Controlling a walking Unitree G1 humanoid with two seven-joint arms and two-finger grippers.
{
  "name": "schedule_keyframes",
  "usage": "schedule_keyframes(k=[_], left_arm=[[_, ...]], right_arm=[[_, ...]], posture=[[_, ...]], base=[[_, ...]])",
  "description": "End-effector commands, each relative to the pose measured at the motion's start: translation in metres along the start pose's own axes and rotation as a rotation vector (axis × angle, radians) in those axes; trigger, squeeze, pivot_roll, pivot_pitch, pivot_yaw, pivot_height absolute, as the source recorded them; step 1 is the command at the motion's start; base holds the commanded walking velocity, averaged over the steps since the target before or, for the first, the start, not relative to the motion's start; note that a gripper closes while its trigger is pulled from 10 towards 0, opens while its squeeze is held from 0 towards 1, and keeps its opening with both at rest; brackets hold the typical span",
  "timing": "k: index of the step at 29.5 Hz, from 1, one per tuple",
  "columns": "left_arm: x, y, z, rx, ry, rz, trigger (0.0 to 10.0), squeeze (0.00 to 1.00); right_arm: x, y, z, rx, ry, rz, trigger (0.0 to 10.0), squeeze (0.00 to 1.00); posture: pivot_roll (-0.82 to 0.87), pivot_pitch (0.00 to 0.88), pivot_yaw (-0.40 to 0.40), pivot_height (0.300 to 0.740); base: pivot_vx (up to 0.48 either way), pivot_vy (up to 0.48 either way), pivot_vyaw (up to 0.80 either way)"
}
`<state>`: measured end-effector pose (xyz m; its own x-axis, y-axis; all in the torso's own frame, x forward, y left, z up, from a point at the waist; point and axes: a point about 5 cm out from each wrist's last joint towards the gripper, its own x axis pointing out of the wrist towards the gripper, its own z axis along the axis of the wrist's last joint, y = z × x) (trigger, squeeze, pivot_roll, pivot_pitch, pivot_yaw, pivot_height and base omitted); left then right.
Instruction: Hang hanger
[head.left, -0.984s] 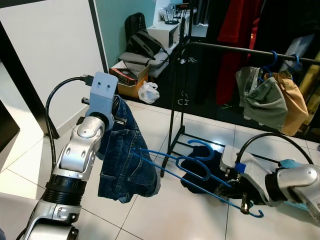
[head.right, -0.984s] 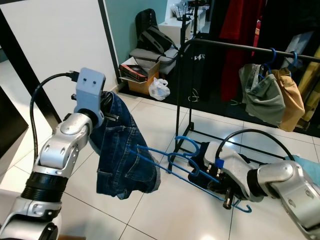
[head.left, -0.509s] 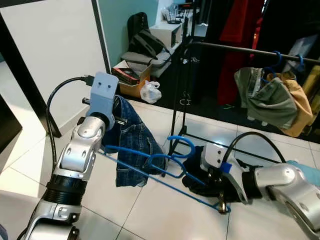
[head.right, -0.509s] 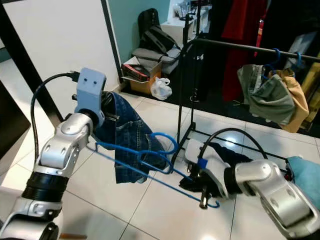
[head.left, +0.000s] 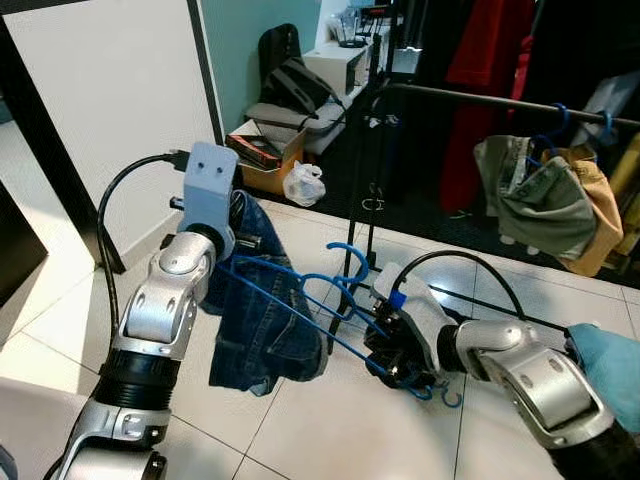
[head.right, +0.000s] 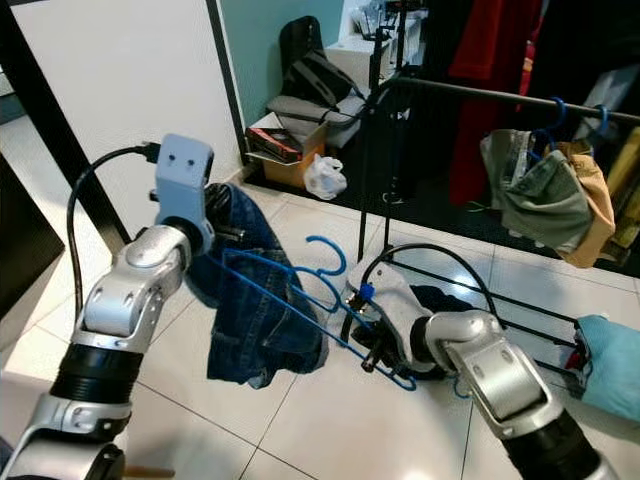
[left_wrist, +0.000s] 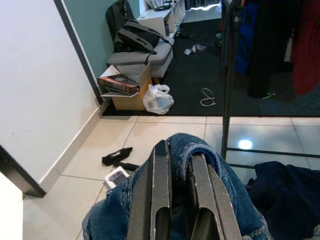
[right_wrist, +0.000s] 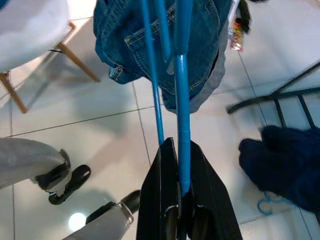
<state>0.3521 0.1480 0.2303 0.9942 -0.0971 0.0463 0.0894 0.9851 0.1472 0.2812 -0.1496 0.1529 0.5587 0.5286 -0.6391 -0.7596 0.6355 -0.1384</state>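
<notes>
**Holding jeans and hanger low, well short of the rail**

Gripping from both sides, the robot has the load split between its arms. The left gripper (left_wrist: 172, 200) has its two black fingers pinched together on a fold of the blue jeans (head.left: 265, 330), which drape down beside the left forearm. The right gripper (right_wrist: 181, 200) is clamped on the sloping shoulder arm of the blue hanger (head.left: 330, 290), in mid-air well above the floor tiles; the hanger's hook (head.right: 325, 248) curls upward between the two arms, and its frame reaches in front of the denim. The jeans are not threaded over the bar.

Several things could go wrong from here. The black clothes rail (head.left: 500, 98) sits high and well apart from the hook, so a long lift is needed; if the arms rise unevenly, the thin shoulder arm may twist in the right fingers or the denim may slide out of the left ones. The rack's upright (head.left: 365, 190) stands just beside the hook and could snag it. Other garments on hangers (head.left: 540, 200) already crowd the far end of the rail, and the dark clothing (head.right: 435, 300) on the rack's base could catch a trailing edge.
</notes>
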Motion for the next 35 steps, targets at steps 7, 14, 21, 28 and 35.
schedule_keyframes(k=[7, 14, 21, 28, 35], left_arm=[[0.001, 0.004, 0.015, -0.010, -0.050, 0.027, 10.0, 0.00], [0.001, 0.006, 0.012, -0.016, -0.033, 0.050, 10.0, 0.00], [0.002, 0.008, 0.011, -0.049, -0.017, 0.085, 10.0, 0.00], [0.002, 0.018, 0.008, -0.041, -0.004, 0.138, 10.0, 0.00], [0.003, 0.030, -0.002, 0.022, 0.021, 0.195, 10.0, 0.00]], right_arm=[[-0.004, -0.011, -0.002, 0.030, 0.044, -0.083, 10.0, 0.00], [-0.004, -0.010, -0.002, 0.036, 0.070, -0.100, 10.0, 0.00], [-0.003, -0.001, 0.000, 0.076, 0.069, -0.080, 10.0, 0.00], [-0.010, -0.004, 0.002, 0.100, 0.058, -0.132, 10.0, 0.00], [-0.020, -0.009, 0.015, 0.096, 0.013, -0.177, 10.0, 0.00]], posture=[[-0.08, 0.000, 0.045, 0.740], [-0.08, 0.000, 0.044, 0.740], [-0.10, 0.000, 0.053, 0.740], [-0.11, 0.000, 0.060, 0.740], [-0.12, 0.000, 0.069, 0.740]], base=[[0.000, 0.000, 0.00], [0.000, 0.000, 0.00], [0.000, 0.000, 0.00], [0.000, 0.000, 0.00], [0.000, 0.000, 0.00]])
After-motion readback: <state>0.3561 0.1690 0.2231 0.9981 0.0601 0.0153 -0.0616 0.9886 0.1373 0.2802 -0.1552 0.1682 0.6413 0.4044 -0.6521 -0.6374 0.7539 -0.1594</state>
